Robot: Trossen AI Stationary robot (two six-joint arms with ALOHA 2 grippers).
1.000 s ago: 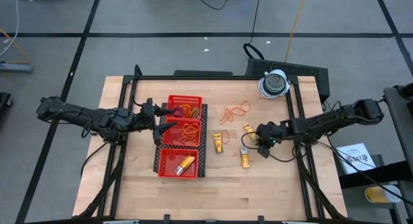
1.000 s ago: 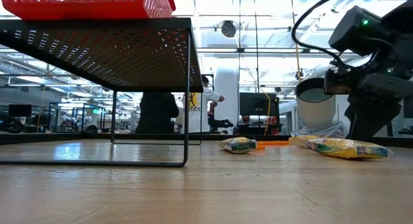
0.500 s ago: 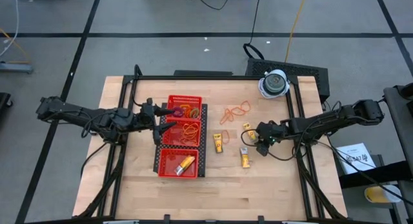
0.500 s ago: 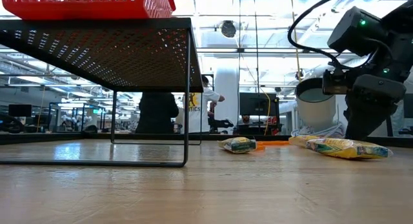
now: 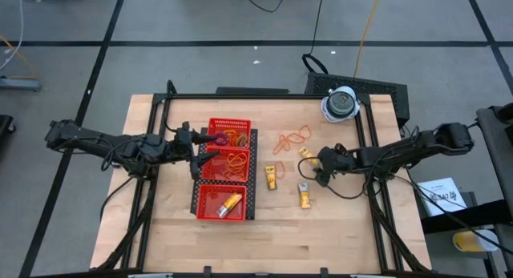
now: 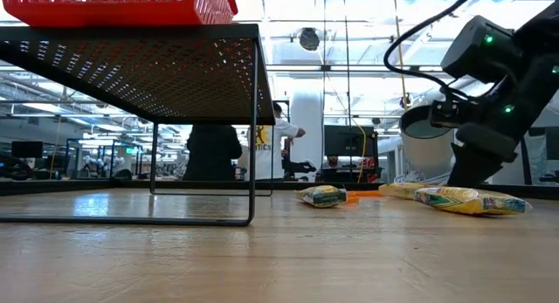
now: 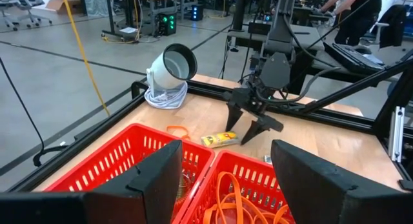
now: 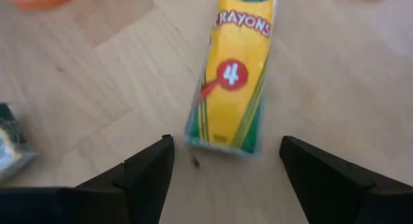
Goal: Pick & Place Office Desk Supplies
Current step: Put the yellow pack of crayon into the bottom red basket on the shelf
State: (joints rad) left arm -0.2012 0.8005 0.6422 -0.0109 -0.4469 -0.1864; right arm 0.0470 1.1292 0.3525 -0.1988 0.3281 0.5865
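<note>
Wood table (image 5: 337,230), red tray (image 5: 224,170) as landmark. Right gripper (image 5: 314,171) spread wide, low over crayon pack (image 8: 233,75) well right of tray. Pack looks light, stiff, glossy, probably slippery; pinch across narrow sides, mid-length. Left gripper (image 7: 219,179) open at tray.

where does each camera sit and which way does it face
High: overhead, straight down on the table, both arms.
Low: at tabletop height, looking level; right gripper beside crayon packs.
Left wrist: past its dark fingers over the red tray.
Right wrist: down between its fingers.
Shared: the right wrist's crayon pack shows from overhead.
</note>
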